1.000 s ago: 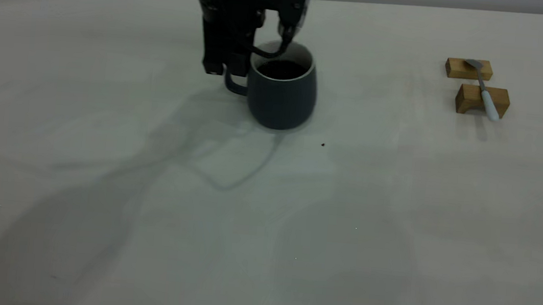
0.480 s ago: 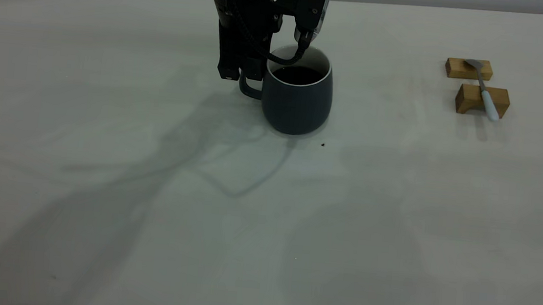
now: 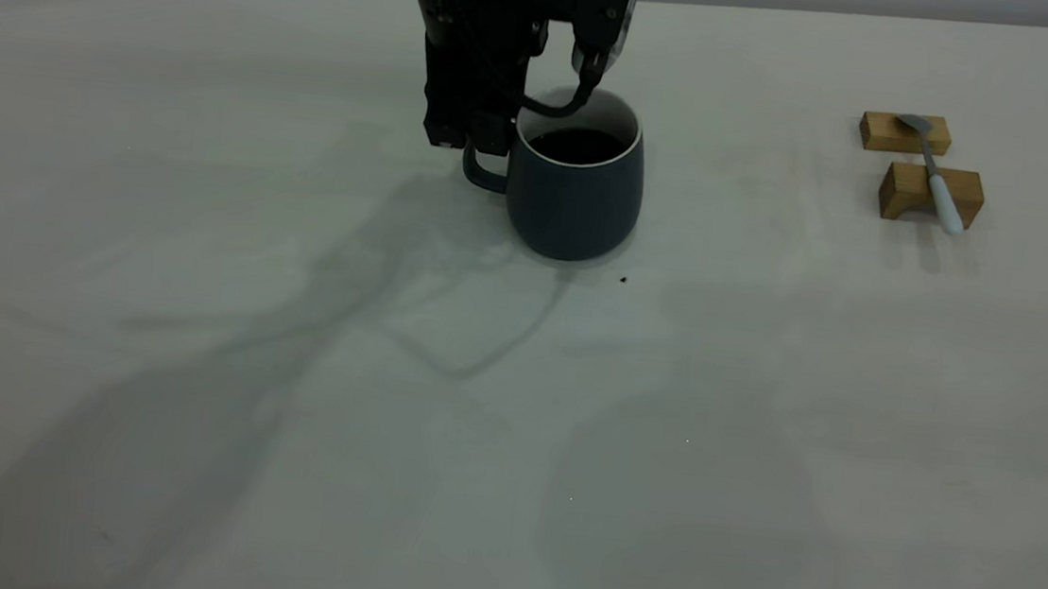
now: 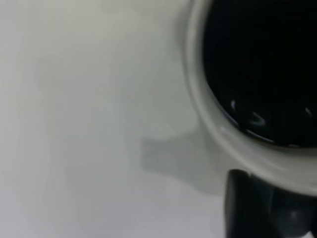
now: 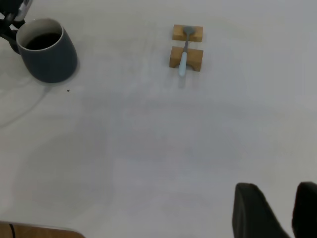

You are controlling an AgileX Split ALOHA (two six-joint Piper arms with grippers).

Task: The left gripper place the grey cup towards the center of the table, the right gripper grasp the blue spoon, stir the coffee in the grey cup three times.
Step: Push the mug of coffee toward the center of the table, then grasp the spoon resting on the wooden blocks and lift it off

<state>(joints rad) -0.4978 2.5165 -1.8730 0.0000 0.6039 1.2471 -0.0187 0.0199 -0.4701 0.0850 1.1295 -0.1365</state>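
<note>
slate-grey and set near the middle of the far edge, the grey cup [image 3: 574, 190] has travelled rightward along the table [image 3: 285, 425] over the last second and has hardly shifted in the final half of it, so i judge the carry is ending and the cup is at or close to its resting place. it looks seated on the surface, shadow tight under its base, coffee [image 3: 577, 144] glossy and unspilled. the left gripper [image 3: 467, 138] stands at the cup's left side, its fingers down around the loop handle; whether they still pinch the handle or have slackened i cannot tell. next, as i judge it, comes letting go and lifting clear without nudging the cup.

further right, near the table's right edge, the blue spoon [image 3: 936, 176] lies untouched across two small wooden blocks [image 3: 906, 133], bowl toward the far edge, well apart from the cup. the right gripper [image 5: 271, 208] hangs high over the near side, far from the spoon, fingers parted and holding nothing.
</note>
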